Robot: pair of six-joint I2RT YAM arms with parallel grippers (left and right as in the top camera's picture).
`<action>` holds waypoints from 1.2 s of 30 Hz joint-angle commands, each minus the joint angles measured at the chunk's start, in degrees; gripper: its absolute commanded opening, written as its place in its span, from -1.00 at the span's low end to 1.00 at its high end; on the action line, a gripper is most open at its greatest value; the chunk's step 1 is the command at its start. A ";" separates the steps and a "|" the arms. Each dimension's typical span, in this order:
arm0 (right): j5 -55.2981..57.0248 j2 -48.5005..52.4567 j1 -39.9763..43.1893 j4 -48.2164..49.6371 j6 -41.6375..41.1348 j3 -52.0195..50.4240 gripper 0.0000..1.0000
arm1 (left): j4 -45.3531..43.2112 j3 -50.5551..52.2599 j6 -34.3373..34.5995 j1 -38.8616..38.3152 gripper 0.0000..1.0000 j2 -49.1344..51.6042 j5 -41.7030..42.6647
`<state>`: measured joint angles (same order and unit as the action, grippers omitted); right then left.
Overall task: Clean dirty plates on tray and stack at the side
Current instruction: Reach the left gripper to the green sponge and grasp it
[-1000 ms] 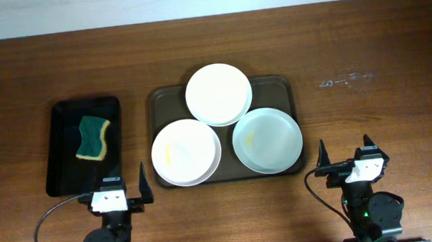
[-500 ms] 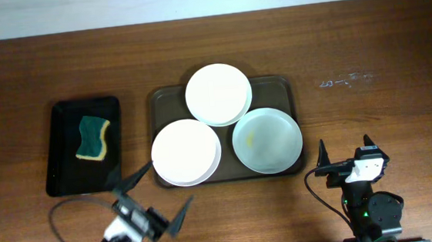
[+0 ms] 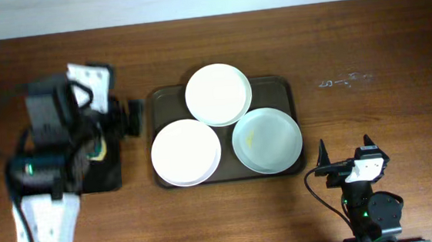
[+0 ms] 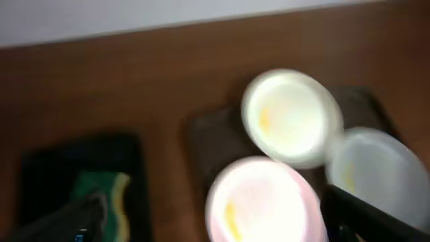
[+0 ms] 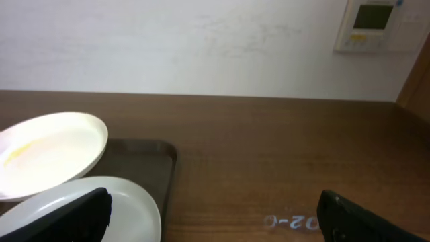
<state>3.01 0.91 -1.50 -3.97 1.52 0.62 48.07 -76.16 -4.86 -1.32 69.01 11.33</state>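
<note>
Three white plates lie on the brown tray [image 3: 279,82]: one at the back [image 3: 218,94], one at the front left [image 3: 186,152], and a greyer one with a yellowish smear at the front right [image 3: 267,140]. My left gripper [image 3: 127,116] is raised above the black tray, left of the brown tray, open and empty. The blurred left wrist view shows its fingers [image 4: 215,225] wide apart, with the plates [image 4: 290,117] below. My right gripper [image 3: 346,151] is open and empty near the table's front edge, right of the tray. The right wrist view [image 5: 215,225] shows the greyer plate [image 5: 124,205].
A smaller black tray [image 3: 104,176] lies at the left, mostly hidden by my left arm. It holds a green and yellow sponge [image 4: 104,195]. A faint white marking [image 3: 344,81] is on the wooden table at the right.
My left arm has swung up from the table's front edge to above the black tray at the left. The right arm and the plates have not moved.
</note>
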 commanded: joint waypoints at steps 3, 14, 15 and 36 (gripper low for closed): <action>0.70 -0.39 -0.37 -0.35 -0.24 -0.31 0.97 | -1.29 -4.98 2.29 6.25 0.99 13.42 -13.94; 0.68 -0.39 -0.37 -0.35 -0.24 -0.31 0.97 | -4.96 -4.98 2.27 19.96 0.94 36.87 -14.34; 0.68 -0.39 -0.37 -0.35 -0.24 -0.31 0.97 | -5.16 -4.72 0.02 20.37 0.54 38.03 -14.36; 0.68 -0.39 -0.37 -0.37 -0.24 -0.31 0.97 | -0.04 -8.07 -14.12 20.35 0.36 43.58 -2.27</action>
<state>3.01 0.91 -1.50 -3.99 1.50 0.62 48.69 -87.00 -18.46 19.09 113.89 9.89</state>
